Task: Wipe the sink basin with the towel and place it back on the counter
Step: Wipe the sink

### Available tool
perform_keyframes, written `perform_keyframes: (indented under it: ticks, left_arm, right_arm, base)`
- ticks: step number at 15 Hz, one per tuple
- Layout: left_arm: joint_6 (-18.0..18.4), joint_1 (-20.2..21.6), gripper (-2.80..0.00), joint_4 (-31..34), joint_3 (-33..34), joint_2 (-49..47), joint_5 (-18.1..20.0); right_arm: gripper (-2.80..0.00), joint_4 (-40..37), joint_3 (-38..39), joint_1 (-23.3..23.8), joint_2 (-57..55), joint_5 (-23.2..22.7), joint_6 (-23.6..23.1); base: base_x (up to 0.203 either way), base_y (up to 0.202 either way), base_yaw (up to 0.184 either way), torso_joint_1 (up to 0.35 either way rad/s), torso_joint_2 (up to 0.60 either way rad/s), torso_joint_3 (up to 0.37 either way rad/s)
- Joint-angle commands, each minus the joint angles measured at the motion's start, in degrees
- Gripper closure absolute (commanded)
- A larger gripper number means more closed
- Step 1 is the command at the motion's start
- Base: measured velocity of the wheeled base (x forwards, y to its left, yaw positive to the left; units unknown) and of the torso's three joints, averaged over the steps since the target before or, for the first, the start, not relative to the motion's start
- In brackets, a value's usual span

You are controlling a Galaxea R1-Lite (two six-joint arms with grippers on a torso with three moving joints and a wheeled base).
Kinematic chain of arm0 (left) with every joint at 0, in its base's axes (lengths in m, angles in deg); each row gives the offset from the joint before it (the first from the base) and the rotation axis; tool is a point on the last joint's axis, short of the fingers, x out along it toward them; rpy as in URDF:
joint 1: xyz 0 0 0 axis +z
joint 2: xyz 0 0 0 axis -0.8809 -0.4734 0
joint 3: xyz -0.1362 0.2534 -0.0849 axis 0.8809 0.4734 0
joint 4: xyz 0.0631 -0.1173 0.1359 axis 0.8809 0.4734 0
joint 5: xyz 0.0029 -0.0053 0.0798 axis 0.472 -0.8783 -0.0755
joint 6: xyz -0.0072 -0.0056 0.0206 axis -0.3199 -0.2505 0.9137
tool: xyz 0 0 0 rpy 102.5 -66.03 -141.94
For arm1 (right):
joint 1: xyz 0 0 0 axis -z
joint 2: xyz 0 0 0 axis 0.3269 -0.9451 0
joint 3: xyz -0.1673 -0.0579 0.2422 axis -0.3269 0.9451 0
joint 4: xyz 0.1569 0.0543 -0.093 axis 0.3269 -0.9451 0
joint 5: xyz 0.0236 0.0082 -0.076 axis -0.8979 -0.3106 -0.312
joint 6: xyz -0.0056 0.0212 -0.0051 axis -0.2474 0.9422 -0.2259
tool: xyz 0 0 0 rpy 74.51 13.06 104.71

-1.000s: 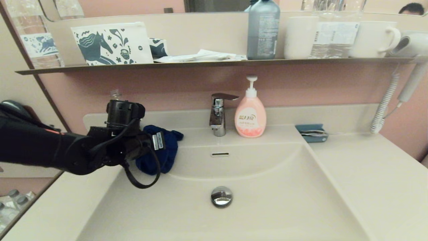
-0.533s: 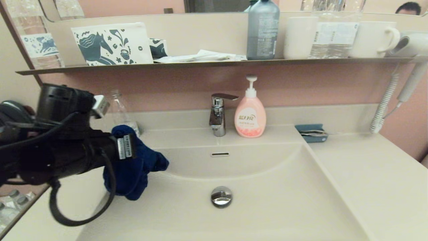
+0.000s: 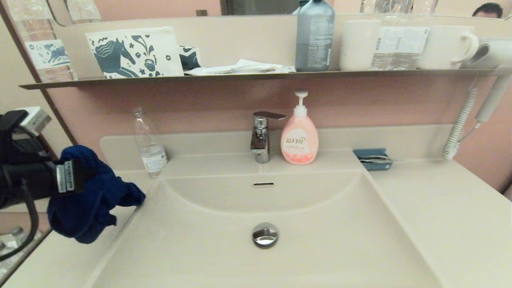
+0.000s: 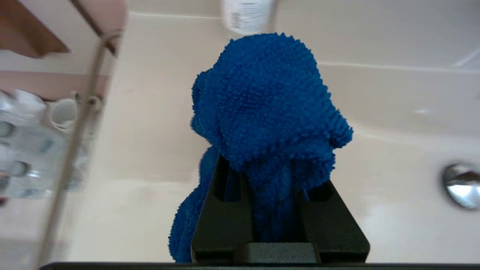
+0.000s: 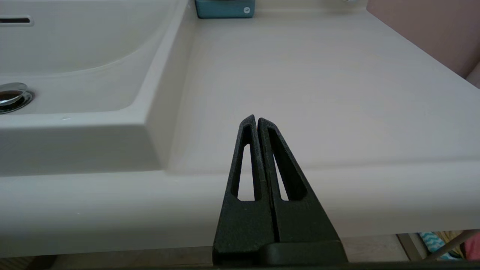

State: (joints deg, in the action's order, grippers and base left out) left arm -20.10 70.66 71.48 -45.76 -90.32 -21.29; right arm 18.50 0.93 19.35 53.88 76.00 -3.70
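Observation:
The fluffy blue towel (image 3: pixel 92 196) hangs bunched from my left gripper (image 3: pixel 78 176), which is shut on it at the far left. It is above the left strip of the counter (image 3: pixel 60 260), just outside the left rim of the sink basin (image 3: pixel 328 224). In the left wrist view the towel (image 4: pixel 270 101) fills the gap between the black fingers (image 4: pixel 221 210) and hides their tips. The chrome drain plug (image 3: pixel 265 234) sits mid-basin. My right gripper (image 5: pixel 257 119) is shut and empty, low at the front edge of the right-hand counter (image 5: pixel 318 86), and does not show in the head view.
A clear plastic bottle (image 3: pixel 150 148) stands at the back left of the counter. Behind the basin are the chrome faucet (image 3: pixel 262 136) and a pink soap dispenser (image 3: pixel 299 136), with a teal box (image 3: pixel 373 159) further right. The dark-edged shelf (image 3: pixel 256 75) overhangs, and a hair-dryer cord (image 3: pixel 460 128) hangs right.
My left arm has swung left and up with the towel, from the basin's back-left corner to above the left counter. The plastic bottle behind it has come into view.

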Motion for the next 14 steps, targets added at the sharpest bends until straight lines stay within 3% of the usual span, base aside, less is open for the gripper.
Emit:
perform_keyframes:
  ticks: [1,3,9,11,14]
  left_arm:
    - [4.20,6.78,0.00,-0.45,0.02,-4.01,6.05]
    - [5.51,7.79,0.00,-2.60,0.22,-7.76,7.94]
    - [5.46,5.01,0.00,-25.42,5.55,-23.01,7.59]
    - [5.59,5.17,0.00,-33.11,3.06,-30.17,5.69]
    - [5.81,5.59,0.00,-35.43,-4.00,-36.64,4.53]
  right_arm:
    - [0.00,0.00,0.03,0.00,-0.05,-0.02,-0.02]
    - [0.00,-0.01,0.03,0.00,-0.05,-0.02,-0.02]
    - [0.00,0.00,0.03,0.00,-0.05,-0.02,-0.02]
    - [0.00,0.00,0.02,0.08,-0.05,-0.02,-0.02]
    - [0.00,0.00,0.03,0.00,-0.05,-0.02,-0.02]
  base:
    - [0.000,0.000,0.000,0.000,0.00,0.000]
    - [0.000,0.000,0.000,0.000,0.00,0.000]
    - [0.000,0.000,0.000,0.000,0.00,0.000]
    - [0.000,0.000,0.000,0.000,0.00,0.000]
    - [0.000,0.000,0.000,0.000,0.00,0.000]
